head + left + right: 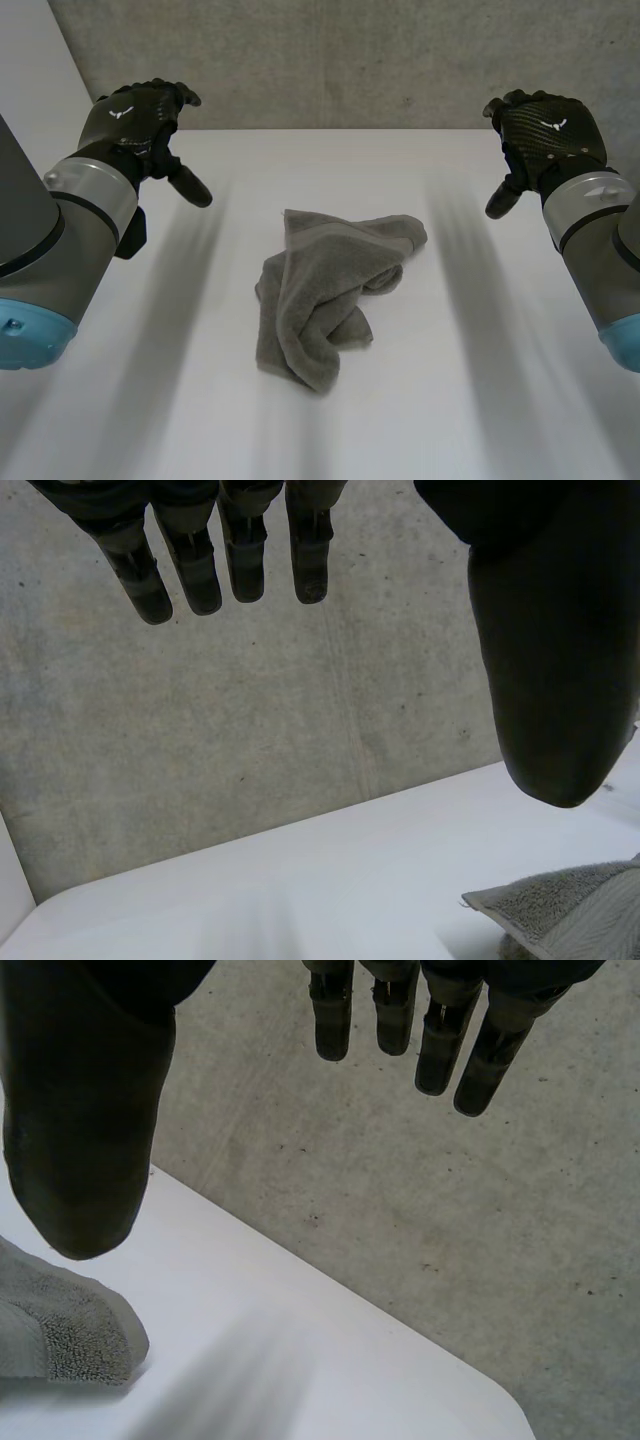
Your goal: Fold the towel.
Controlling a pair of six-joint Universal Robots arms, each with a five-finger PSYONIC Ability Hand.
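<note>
Grey towel (335, 300) lies crumpled mid-tabletop (470, 400), between the arms. Left robot hand (140, 115) and right robot hand (545, 130) hover well apart from it, fingers straight and spread, empty. Cloth looks soft, light, limp; likely best pinched at a corner or hemmed edge.

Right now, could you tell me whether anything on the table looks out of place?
Only the grey towel: it lies crumpled and twisted on the table, layers bunched over one another rather than spread flat. The left robot hand and right robot hand are open, either side, touching nothing.
</note>
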